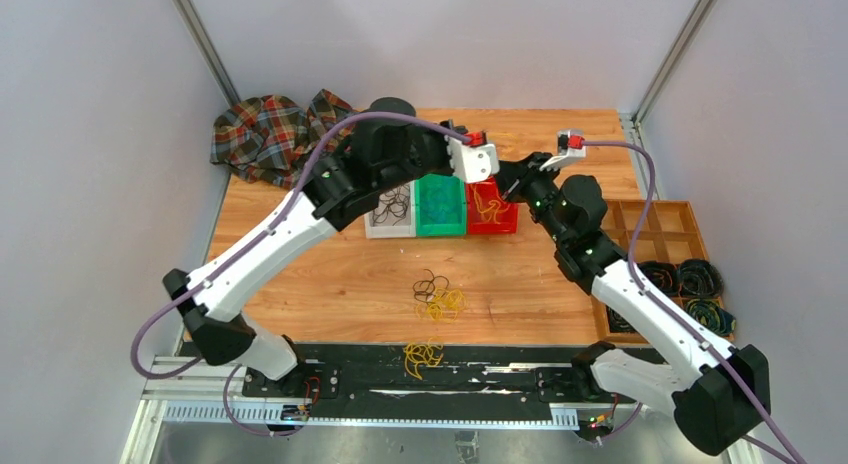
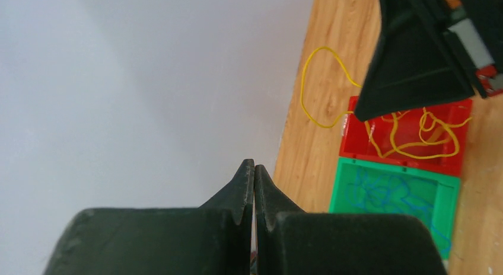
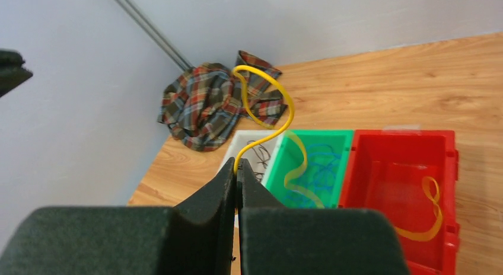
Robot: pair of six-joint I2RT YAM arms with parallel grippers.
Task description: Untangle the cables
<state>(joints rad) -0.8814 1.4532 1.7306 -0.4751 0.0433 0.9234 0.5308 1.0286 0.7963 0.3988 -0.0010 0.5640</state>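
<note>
**A:** What is your right gripper holding?

**B:** Your right gripper (image 3: 237, 168) is clenched on a yellow cable (image 3: 279, 97). The cable loops up from the tips, then hangs down in front of the green bin (image 3: 320, 134).

**A:** And your left?

**B:** Your left gripper (image 2: 254, 168) is clenched too, with nothing between its jaws. It is up in the air near the bins.

**A:** Where are the other cables?

**B:** From above, a black-and-yellow heap of cables (image 1: 437, 294) lies mid-table (image 1: 330, 274). A smaller yellow clump (image 1: 423, 356) lies at 6 o'clock from it, on the black rail (image 1: 500, 379). At 12 o'clock from the heap three bins touch in a row. The white bin (image 1: 372, 231) has black cables, the green bin has blue-green ones, and the red bin (image 1: 508, 224) has yellow ones.

**A:** What else is on your table?

**B:** A plaid cloth (image 1: 265, 134) is bunched in the 10 o'clock corner. A wooden tray (image 1: 665, 209) sits at 3 o'clock with dark coils in its near compartments.
</note>
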